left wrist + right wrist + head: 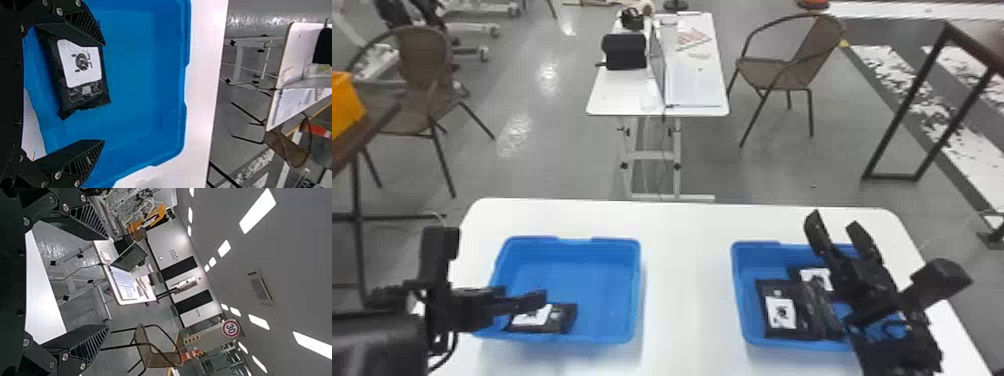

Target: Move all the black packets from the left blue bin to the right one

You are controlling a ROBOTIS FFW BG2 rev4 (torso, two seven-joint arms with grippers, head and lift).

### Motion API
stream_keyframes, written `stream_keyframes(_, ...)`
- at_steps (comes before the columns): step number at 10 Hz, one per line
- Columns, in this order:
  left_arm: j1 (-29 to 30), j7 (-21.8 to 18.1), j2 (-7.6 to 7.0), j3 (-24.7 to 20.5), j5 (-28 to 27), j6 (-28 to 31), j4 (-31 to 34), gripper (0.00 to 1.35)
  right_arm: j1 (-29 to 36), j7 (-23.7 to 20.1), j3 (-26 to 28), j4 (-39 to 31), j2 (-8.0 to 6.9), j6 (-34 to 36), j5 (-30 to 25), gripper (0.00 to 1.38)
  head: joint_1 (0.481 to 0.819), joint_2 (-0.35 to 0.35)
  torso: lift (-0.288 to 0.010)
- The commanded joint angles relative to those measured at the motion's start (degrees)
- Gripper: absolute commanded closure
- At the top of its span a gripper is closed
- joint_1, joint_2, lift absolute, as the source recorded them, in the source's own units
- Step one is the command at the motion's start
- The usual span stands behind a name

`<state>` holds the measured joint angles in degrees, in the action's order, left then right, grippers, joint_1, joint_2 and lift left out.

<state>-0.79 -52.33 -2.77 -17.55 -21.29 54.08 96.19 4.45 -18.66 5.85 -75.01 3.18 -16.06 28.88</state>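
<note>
White table; right pincer partly hides right bin.

Got white table with laptop and black case on top, brown chair on either side, orange box at left edge, black metal frame at right. Also see red-rimmed round sign and ceiling lights in right wrist view.
</note>
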Motion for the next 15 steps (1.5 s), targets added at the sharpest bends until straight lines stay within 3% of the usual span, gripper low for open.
stream_keyframes(1, -2.20, -2.78, 0.75, 1.03, -10.44, 0.94, -3.03, 0.17, 1.08, 0.02, -0.93, 0.31, -0.10, -0.02, 1.18, 0.24, 0.695, 0.014, 0.000)
stream_keyframes(6, -3.34, -6.30, 0.84, 1.99, -17.47, 2.79, -10.24, 0.17, 1.61, -0.68, -1.28, 0.92, -0.01, -0.02, 2.59, 0.24, 0.695, 0.042, 0.000)
stream_keyframes(10, -5.01, -5.42, 2.07, -0.29, -18.18, -1.79, -13.66, 0.18, 1.61, -1.38, -1.45, 1.36, -0.01, -0.02, 3.29, 0.24, 0.695, 0.044, 0.000)
stream_keyframes(15, -8.70, -3.57, 1.01, -1.52, -18.26, -4.33, -17.53, 0.19, 1.35, -2.00, -2.51, 1.89, -0.01, -0.02, 4.26, 0.24, 0.695, 0.071, 0.000)
